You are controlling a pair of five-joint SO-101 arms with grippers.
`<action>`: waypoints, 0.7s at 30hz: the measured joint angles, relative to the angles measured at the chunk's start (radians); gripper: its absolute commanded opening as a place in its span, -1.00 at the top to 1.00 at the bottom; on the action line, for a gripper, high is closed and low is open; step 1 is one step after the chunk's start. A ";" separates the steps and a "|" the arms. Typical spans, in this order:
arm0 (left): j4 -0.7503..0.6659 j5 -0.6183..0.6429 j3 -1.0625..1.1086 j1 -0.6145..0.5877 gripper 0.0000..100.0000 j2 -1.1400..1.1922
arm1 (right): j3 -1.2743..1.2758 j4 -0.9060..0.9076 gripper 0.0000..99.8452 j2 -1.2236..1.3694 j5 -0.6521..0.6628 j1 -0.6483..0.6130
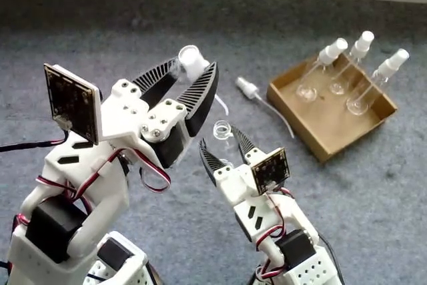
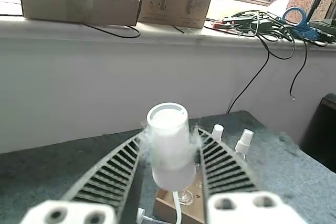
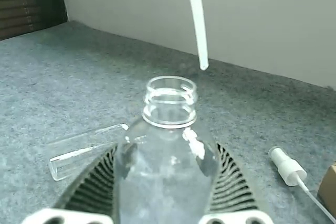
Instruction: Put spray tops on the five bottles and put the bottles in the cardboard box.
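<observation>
The left gripper [image 1: 194, 67] pinches the light-looking spray top [image 1: 191, 58] by its cap; the right gripper [image 1: 221, 139] clasps the bottle [image 1: 221, 129] mid-body, where it looks slick and breakable, I'd guess.

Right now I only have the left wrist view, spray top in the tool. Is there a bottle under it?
Observer: Yes. The right tool holds an open bottle upright; the tube of your spray top ends just above the bottle's mouth.
Operator: How many are boxed?
Observer: Three capped bottles stand in the cardboard box.
Operator: The fifth?
Observer: A fifth bottle lies uncapped on its side, near the right tool.
</observation>
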 measured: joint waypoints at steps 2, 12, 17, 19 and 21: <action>0.000 0.000 0.000 0.000 0.99 0.000 | 0.000 0.000 0.94 0.000 0.000 0.000; 0.100 0.000 -0.003 0.000 0.99 -0.009 | 0.000 0.000 0.94 0.000 0.000 0.000; 0.109 0.000 -0.003 -0.002 0.99 -0.009 | 0.000 0.000 0.94 0.000 0.000 0.000; 0.120 0.000 -0.003 -0.002 0.99 -0.009 | 0.000 0.000 0.94 0.000 0.000 0.000; 0.146 0.000 -0.003 -0.002 0.99 -0.009 | 0.000 0.000 0.94 0.000 0.000 0.000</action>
